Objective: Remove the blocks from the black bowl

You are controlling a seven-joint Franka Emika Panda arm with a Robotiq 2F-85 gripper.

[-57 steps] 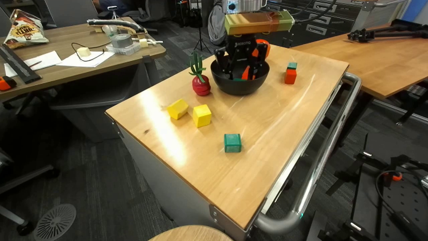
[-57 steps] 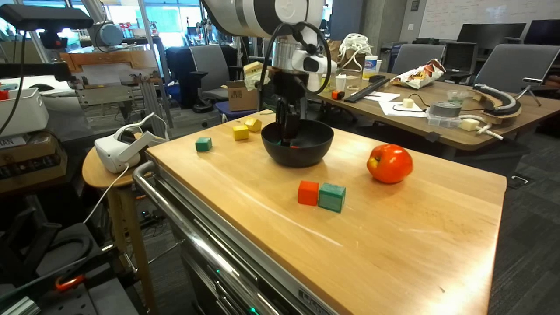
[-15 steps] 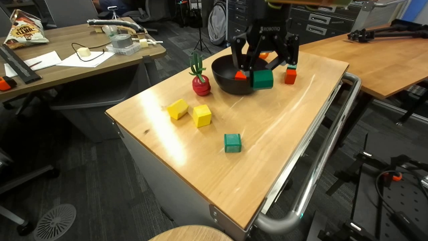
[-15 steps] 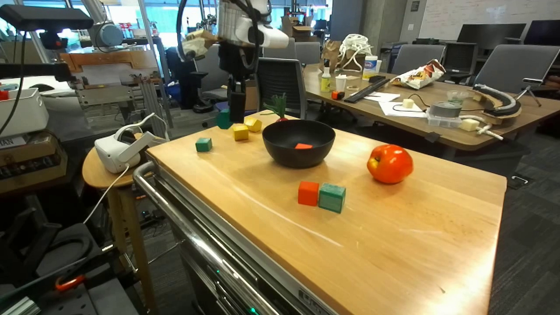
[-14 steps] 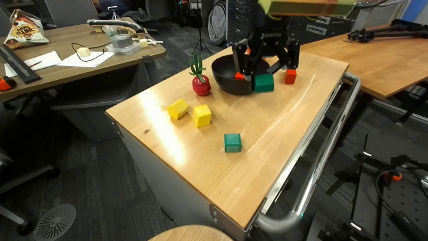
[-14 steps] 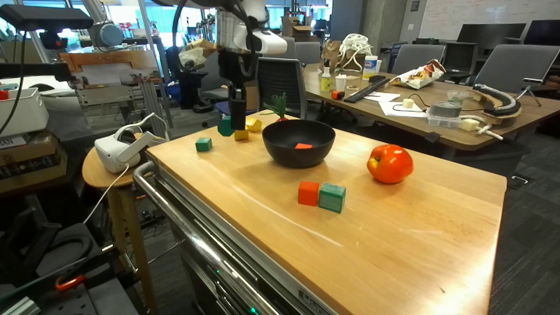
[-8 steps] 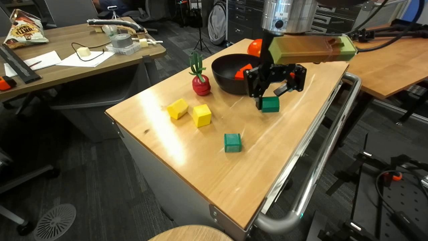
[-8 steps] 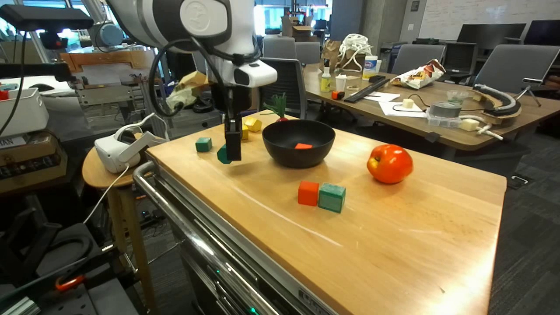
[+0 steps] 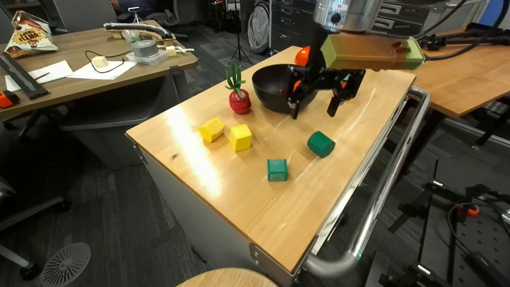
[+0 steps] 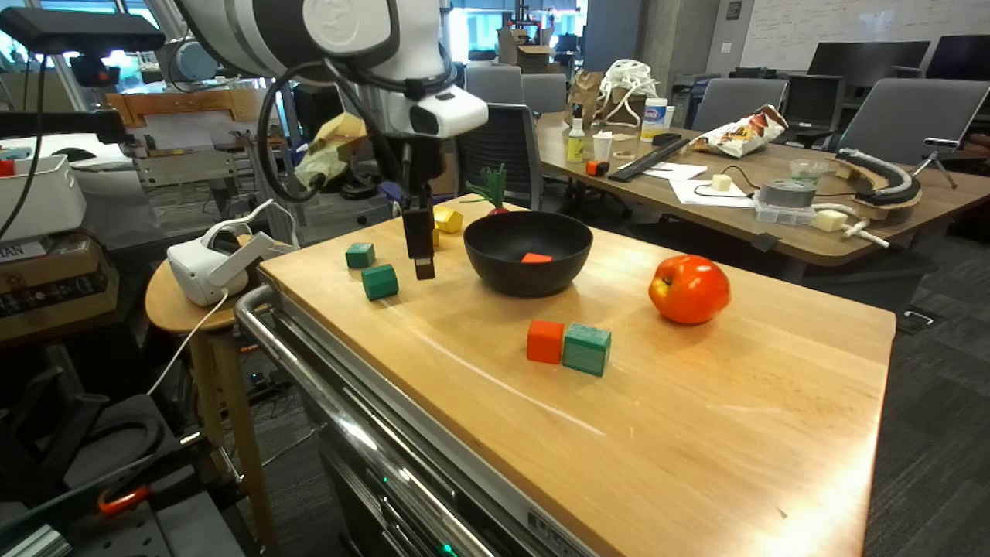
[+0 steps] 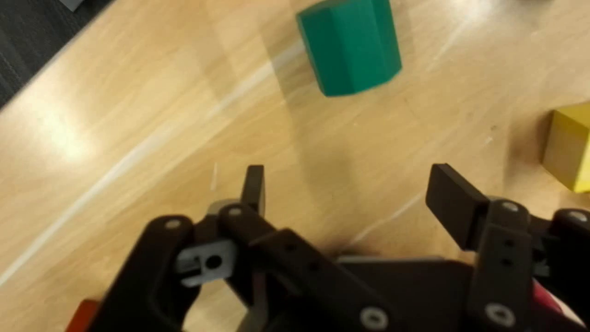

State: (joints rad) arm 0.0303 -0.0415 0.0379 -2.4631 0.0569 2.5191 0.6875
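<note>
Dark grey carpet (image 9: 119,207) surrounds a cart (image 9: 207,231) whose pale wooden worktop (image 9: 239,199), in an exterior view, shows glare along its 9 o'clock side and has a metal rail (image 9: 390,175) along the 4 o'clock edge. With 12 at the top of that view, a second worktop (image 9: 75,44) stands at 10 o'clock, bearing a chip bag (image 9: 32,36) and a grey roll (image 9: 145,48). In an exterior view, grey chairs (image 10: 739,100) and a whiteboard (image 10: 858,27) are at 2 o'clock, and a white headset (image 10: 197,275) rests on a round stool (image 10: 160,309) at 9 o'clock.

Lettering on the chip bag seems to include TURTLE; the whiteboard's writing and the label of a white canister (image 10: 654,120) are too small to read.

Round the black bowl (image 9: 271,95), in an exterior view, a radish-like toy (image 9: 240,103) sits just beside it between 8 and 9 o'clock, a yellow cube (image 9: 241,138) and a yellow prism (image 9: 211,130) lie towards 7 and 8, a green cube (image 9: 277,170) is at 6, and a green hexagonal block (image 9: 321,144) lies on the worktop at 5. In an exterior view, a red cube (image 10: 545,342) and a second green cube (image 10: 587,350) stand side by side between 5 and 6, a tomato-like fruit (image 10: 688,288) between 3 and 4. At least one red block (image 10: 536,257) lies inside the bowl.

The end effector (image 9: 313,113) has its fingers (image 11: 456,203) wide apart over bare wood, between the bowl and the green hexagonal block, screening part of the bowl in an exterior view.
</note>
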